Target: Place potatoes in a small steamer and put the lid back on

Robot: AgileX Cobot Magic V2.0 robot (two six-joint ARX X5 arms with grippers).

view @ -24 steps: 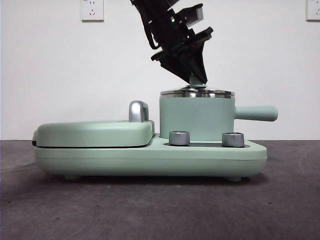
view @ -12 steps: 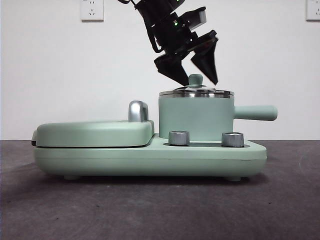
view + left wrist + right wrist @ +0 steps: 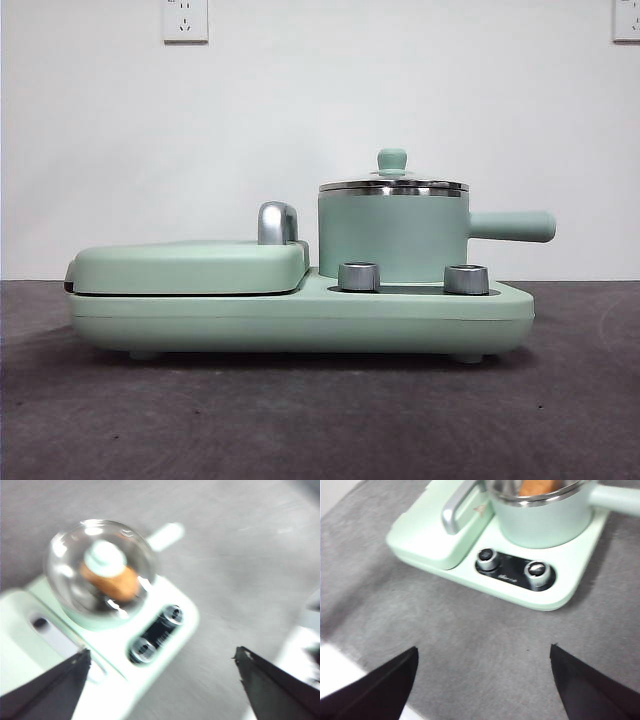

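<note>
Lid [image 3: 392,184] seated flat on pot [image 3: 392,235], steel rim to steel rim, knob [image 3: 392,159] up. Pot on the base unit [image 3: 420,310], behind two chrome dials [image 3: 359,276], side handle [image 3: 512,226] pointing right in front view. Griddle [image 3: 190,266] shut, just left of pot, chrome handle [image 3: 277,222] between them. No arm in front view.

Left wrist view, blurred: potato [image 3: 111,581] inside pot [image 3: 90,617], seen through glass lid [image 3: 100,562], orange-brown, partly under knob [image 3: 104,558]. Left gripper [image 3: 162,662] up above unit, well clear of lid, jaws wide apart, nothing betw. them. Dials [image 3: 156,636] visible below pot.

Right wrist view: right gripper [image 3: 483,652] over bare grey table [image 3: 470,630] in front of unit [image 3: 555,592], jaws wide apart, holding nothing. Pot [image 3: 542,522] at frame edge, orange potato [image 3: 537,487] showing through the lid [image 3: 535,495] at its rim. Two dials [image 3: 512,565] on black panel, griddle handle [image 3: 457,507] beside pot.

Potato in pot, lid on, neither gripper touching anything.
</note>
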